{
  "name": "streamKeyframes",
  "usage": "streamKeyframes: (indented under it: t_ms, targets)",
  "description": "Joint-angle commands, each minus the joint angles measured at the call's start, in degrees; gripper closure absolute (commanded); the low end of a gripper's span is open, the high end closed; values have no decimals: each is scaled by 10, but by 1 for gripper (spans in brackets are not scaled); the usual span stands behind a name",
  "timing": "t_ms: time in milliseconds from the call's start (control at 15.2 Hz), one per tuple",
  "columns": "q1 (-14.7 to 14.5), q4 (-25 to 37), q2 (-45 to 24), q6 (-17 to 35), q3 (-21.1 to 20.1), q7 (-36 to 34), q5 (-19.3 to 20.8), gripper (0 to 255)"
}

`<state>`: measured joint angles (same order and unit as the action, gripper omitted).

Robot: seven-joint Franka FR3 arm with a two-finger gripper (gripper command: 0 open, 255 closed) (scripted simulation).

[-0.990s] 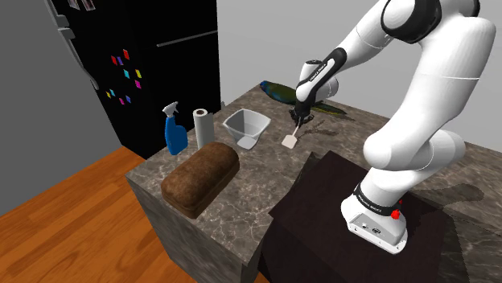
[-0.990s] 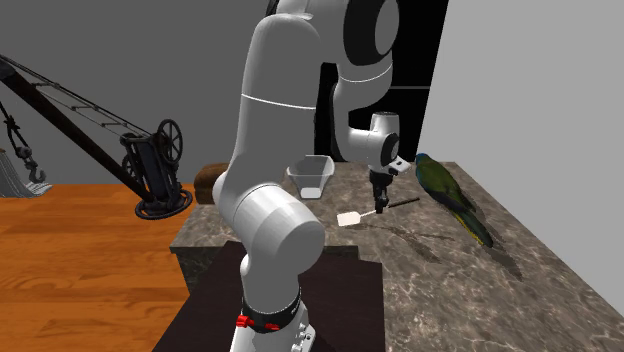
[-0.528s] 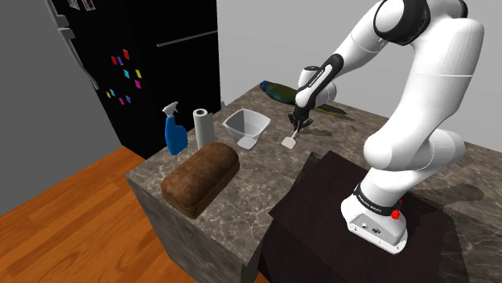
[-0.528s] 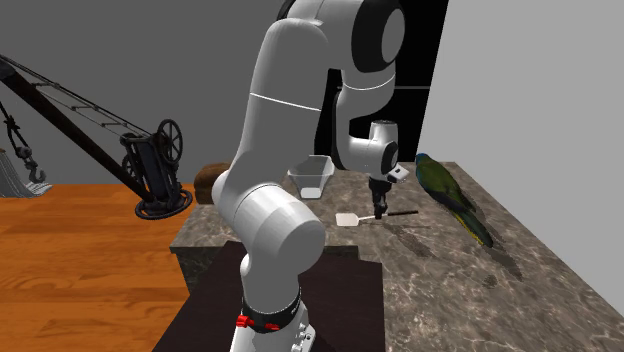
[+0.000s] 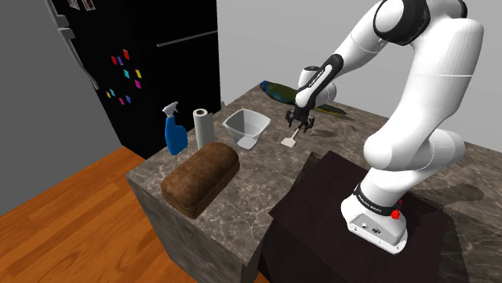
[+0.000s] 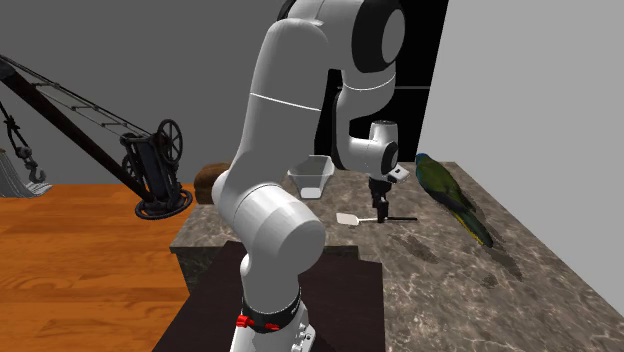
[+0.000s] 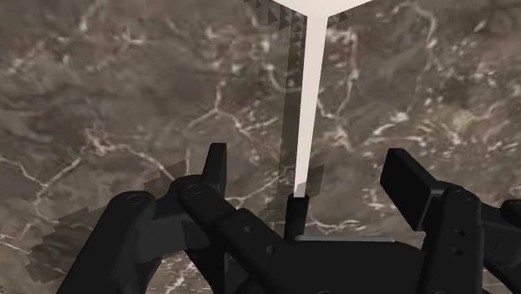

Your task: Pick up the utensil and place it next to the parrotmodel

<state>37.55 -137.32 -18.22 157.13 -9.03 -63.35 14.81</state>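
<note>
The utensil is a spatula (image 5: pixel 289 142) with a white blade and a thin dark handle. It rests on the brown marble counter (image 5: pixel 257 173) by my gripper (image 5: pixel 300 122). In the second exterior view the spatula (image 6: pixel 349 218) lies flat and the gripper (image 6: pixel 381 205) stands over its handle. The wrist view has my gripper (image 7: pixel 309 163) open. Its fingers stand wide apart on either side of the spatula (image 7: pixel 307 100) without touching it. The green and blue parrot model (image 5: pixel 281 91) lies on the counter just behind the gripper, and the parrot model (image 6: pixel 445 190) is right of the spatula in the second exterior view.
A clear tub (image 5: pixel 246 127), a paper towel roll (image 5: pixel 203 127) and a blue spray bottle (image 5: pixel 174 129) stand at the counter's far left in the shoulder view. A brown loaf (image 5: pixel 201 177) lies near the front edge. A black fridge (image 5: pixel 153 56) rises behind. A dark mat (image 5: pixel 322 193) lies under the stand.
The fingers were shut on the spatula's handle and have sprung apart. The spatula has left the grip and settled flat on the counter. The hand first came down a little.
</note>
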Motion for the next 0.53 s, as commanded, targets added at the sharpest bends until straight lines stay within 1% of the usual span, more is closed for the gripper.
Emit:
streamKeyframes:
  t_ms: [0,66,330,462]
  targets:
    - [0,0,0,0,0,0,0,0]
    - [0,0,0,0,0,0,0,0]
    - [15,-10,75,-64,-26,32,-43,0]
    - [14,-10,75,-64,-25,32,-44,0]
